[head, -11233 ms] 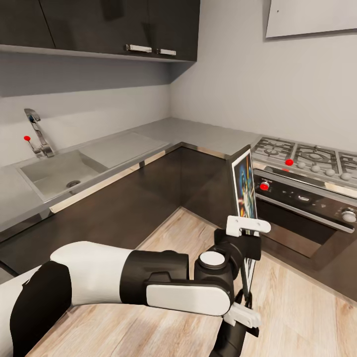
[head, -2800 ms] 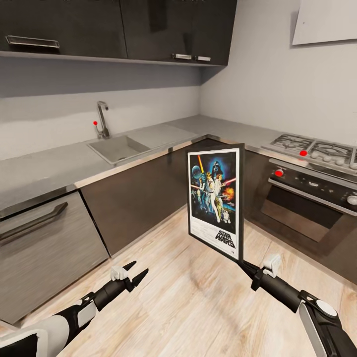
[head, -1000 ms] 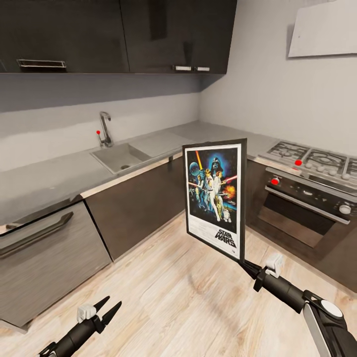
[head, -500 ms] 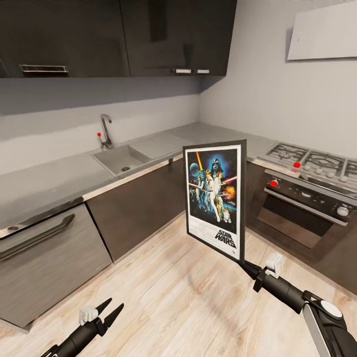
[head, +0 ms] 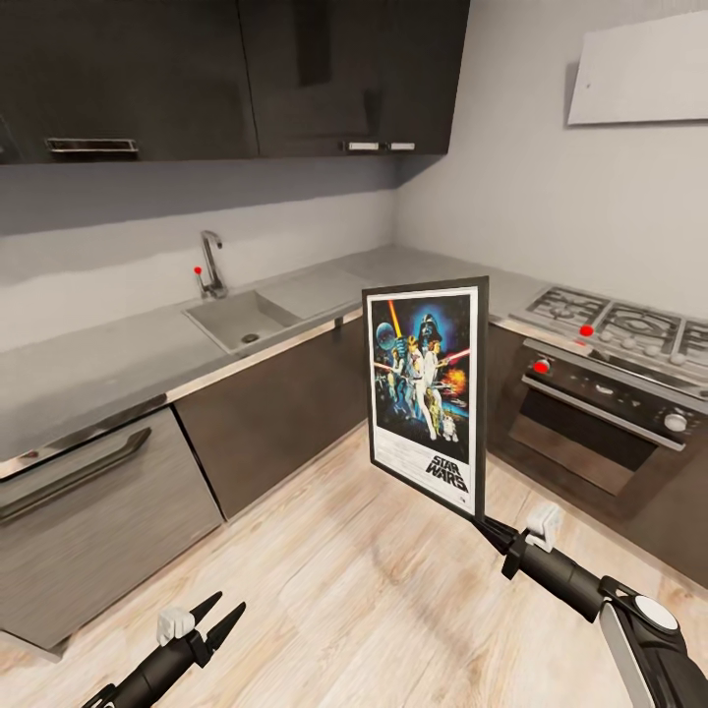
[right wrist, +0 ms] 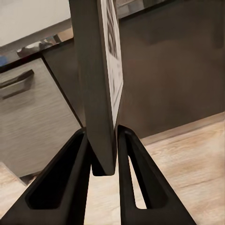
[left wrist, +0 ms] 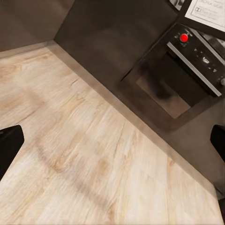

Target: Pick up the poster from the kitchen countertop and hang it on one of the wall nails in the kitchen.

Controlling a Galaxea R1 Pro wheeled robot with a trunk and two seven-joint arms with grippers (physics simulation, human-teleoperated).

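your right gripper was clamped on the poster at its bottom corner; judged stiff, light, prone to pivot. left gripper stood apart, empty.

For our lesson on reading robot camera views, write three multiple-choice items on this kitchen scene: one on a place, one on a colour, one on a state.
1. Where is the poster?
A. Flat on the countertop
B. Upright in the right hand, above the floor
C. Inside the sink

2. What colour are the words STAR WARS?
A. Black
B. Yellow
C. Green

3. How is the left hand?
A. Shut on the poster
B. Shut on the tap
C. Open, holding nothing

Answers: 1 B, the right hand pinches the poster's lower corner, its fingers on either side; 2 A, black letters on the white border; 3 C, its fingers are spread apart over the wooden floor.
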